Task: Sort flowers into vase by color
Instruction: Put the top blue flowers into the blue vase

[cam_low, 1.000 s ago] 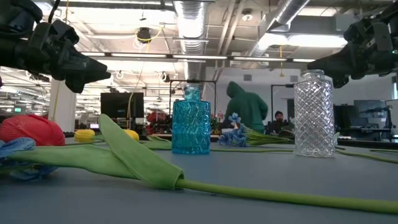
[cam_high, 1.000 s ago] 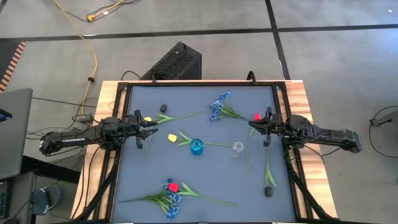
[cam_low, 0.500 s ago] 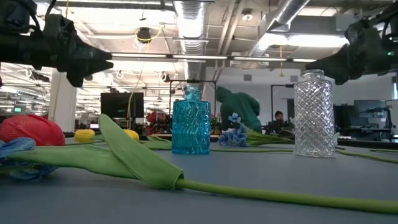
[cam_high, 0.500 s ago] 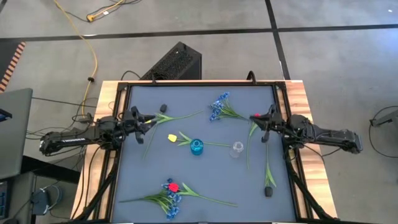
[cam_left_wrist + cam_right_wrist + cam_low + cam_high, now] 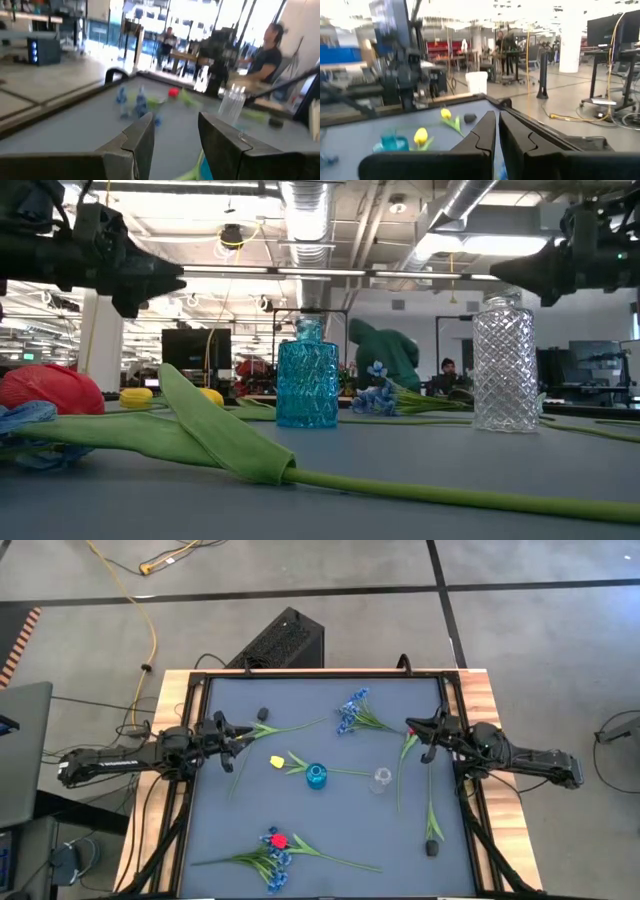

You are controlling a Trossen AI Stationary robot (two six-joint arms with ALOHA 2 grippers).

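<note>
Both arms have risen a little since a second ago, and the right gripper has turned, with the red bloom still showing beside it. Left gripper hangs above the table's left side with its fingers apart and nothing between them. Right gripper hangs over the right side, fingers almost together; whether they pinch the red tulip's stem, which trails from it toward the near edge, I cannot tell. A blue vase and a clear vase stand mid-table, both without flowers. One yellow tulip lies just left of the blue vase, another by the left gripper. A blue spray lies at the far middle. A red tulip with blue blossoms lies near the front edge.
</note>
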